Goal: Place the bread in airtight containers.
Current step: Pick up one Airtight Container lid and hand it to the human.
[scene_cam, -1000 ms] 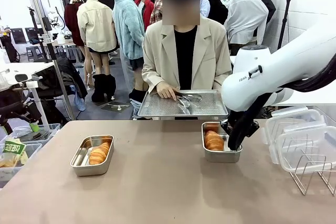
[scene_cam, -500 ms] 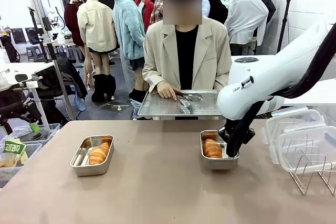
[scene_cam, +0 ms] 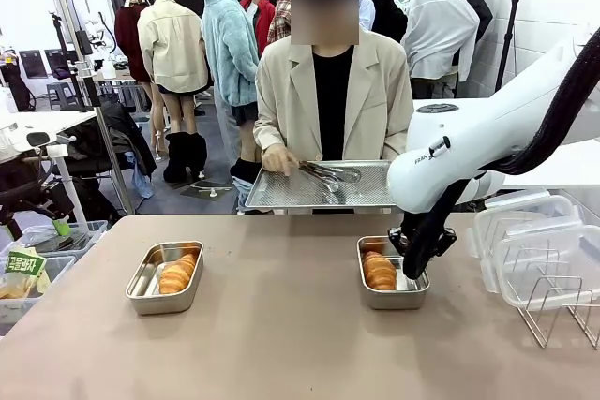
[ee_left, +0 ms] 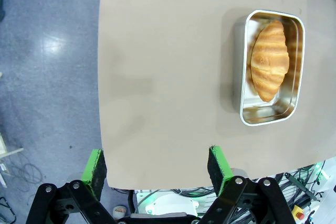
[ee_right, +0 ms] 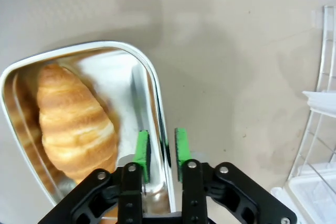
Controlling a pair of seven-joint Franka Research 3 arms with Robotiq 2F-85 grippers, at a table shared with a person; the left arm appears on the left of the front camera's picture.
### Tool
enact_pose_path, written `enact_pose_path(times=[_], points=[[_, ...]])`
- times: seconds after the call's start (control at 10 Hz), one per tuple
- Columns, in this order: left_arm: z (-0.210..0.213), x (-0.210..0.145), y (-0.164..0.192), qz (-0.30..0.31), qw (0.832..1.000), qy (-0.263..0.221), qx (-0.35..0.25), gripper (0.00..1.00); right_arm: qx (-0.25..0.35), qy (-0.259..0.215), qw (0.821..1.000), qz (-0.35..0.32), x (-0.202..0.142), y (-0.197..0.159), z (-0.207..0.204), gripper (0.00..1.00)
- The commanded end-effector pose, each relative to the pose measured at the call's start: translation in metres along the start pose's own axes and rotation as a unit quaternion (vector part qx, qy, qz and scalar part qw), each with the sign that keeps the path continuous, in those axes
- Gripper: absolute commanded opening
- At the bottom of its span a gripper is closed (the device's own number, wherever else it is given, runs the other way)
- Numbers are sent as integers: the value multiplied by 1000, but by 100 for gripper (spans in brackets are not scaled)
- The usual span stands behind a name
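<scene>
Two steel airtight containers stand on the tan table, each holding one golden bread roll. The left tin [scene_cam: 141,299] with its bread [scene_cam: 177,274] shows again in the left wrist view as tin [ee_left: 242,109] and bread [ee_left: 270,60]. My left gripper [ee_left: 157,169] hangs open over the table's edge, well away from it. The right tin [scene_cam: 394,300] holds bread [scene_cam: 380,270]. My right gripper [scene_cam: 412,264] straddles that tin's right wall [ee_right: 157,98]. Its green pads [ee_right: 142,148] stand slightly apart from the wall on either side, next to the bread [ee_right: 76,124].
Across the table a person holds a perforated steel tray [scene_cam: 370,196] with tongs [scene_cam: 328,175] on it. Clear plastic lids [scene_cam: 520,227] and a wire rack [scene_cam: 553,302] crowd the table's right end, close to my right arm.
My right gripper drew the right tin a little toward my side and to the left, then its jaws parted slightly from the wall. The person's hand let go of the tongs on the tray.
</scene>
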State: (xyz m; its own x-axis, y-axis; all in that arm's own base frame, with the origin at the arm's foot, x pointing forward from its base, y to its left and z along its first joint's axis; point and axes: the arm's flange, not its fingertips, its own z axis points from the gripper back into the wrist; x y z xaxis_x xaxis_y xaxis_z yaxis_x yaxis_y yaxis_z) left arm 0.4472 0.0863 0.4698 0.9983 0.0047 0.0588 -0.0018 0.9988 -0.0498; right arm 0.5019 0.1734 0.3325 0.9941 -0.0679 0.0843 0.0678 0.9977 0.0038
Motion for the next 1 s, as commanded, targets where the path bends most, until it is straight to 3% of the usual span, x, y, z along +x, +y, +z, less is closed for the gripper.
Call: enact_pose_path(times=[0.0, 0.1, 0.2, 0.5, 0.9], points=[[-1, 0, 0, 9, 1000, -7, 7, 100, -16, -5, 1000, -5, 0, 4, 9, 77], [-1, 0, 0, 9, 1000, -7, 7, 100, -14, -11, 1000, -2, -4, 4, 17, 97], [-1, 0, 0, 9, 1000, -7, 7, 100, -10, -17, 1000, 9, -9, 2, 30, 100], [-1, 0, 0, 9, 1000, -7, 7, 100, -10, -65, 996, 63, -30, -7, 86, 100], [-1, 0, 0, 9, 1000, -7, 7, 100, -7, -66, 986, 151, -36, -41, 162, 100]])
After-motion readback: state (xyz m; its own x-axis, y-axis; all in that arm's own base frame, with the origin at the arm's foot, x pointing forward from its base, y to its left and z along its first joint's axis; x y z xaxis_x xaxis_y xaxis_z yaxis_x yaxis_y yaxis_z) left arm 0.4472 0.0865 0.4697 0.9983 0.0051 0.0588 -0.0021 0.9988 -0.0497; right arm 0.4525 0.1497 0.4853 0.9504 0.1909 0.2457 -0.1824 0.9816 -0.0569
